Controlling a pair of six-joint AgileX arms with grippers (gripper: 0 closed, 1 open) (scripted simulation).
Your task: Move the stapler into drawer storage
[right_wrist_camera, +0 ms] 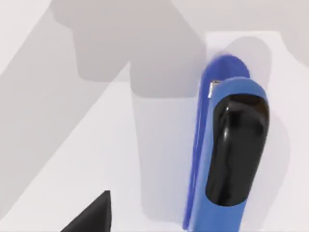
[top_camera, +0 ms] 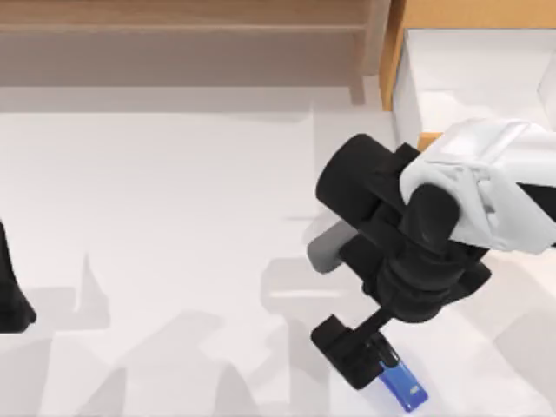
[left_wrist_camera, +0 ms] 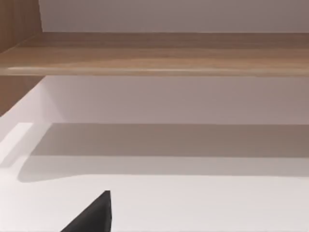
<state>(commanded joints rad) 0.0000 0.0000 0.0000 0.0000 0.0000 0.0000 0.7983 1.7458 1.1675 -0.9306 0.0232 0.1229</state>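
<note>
Stapler (top_camera: pixel 403 386) lies at the top view's lower right on the table (top_camera: pixel 174 226), with the right gripper (top_camera: pixel 369 365) over its near end; its black top piece is seen from the right wrist. I cannot tell the fingers' spread. Drawer (top_camera: pixel 469 74) sits upper right, left arm (top_camera: pixel 10 295) parked at the left edge

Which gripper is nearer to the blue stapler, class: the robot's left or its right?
Right. The right gripper is directly at the stapler, near the table's front right. The left arm sits parked at the far left edge, well away.
</note>
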